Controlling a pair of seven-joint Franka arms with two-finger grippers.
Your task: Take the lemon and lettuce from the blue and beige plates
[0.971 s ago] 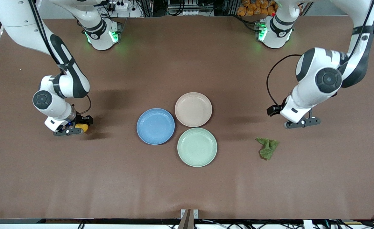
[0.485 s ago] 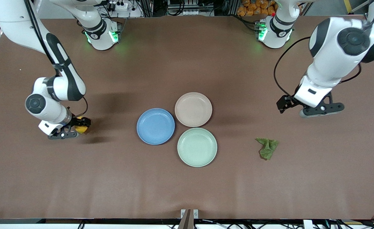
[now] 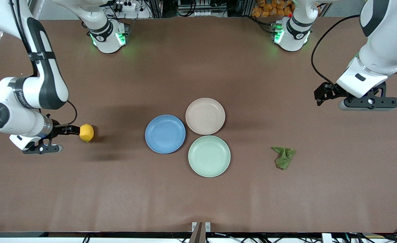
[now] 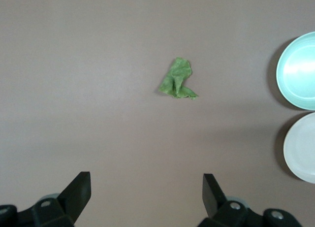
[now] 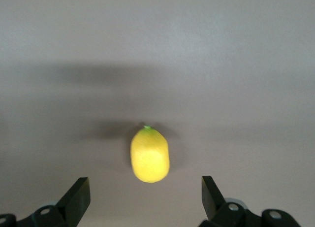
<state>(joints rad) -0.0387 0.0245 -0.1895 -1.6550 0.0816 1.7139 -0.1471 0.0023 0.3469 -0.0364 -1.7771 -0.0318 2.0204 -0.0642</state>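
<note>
Now | lemon (image 3: 86,132), lettuce (image 3: 283,156) on table | wrist views: both jaws wide, empty

Bright, even light from above. Soft shadows lie on the desk (image 3: 198,202). The lemon (image 5: 149,155) looks slightly blurry.

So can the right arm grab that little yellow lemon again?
Probably yes: the small oval yellow lemon lies alone on the brown table, and the open right gripper hangs well above it.
</note>
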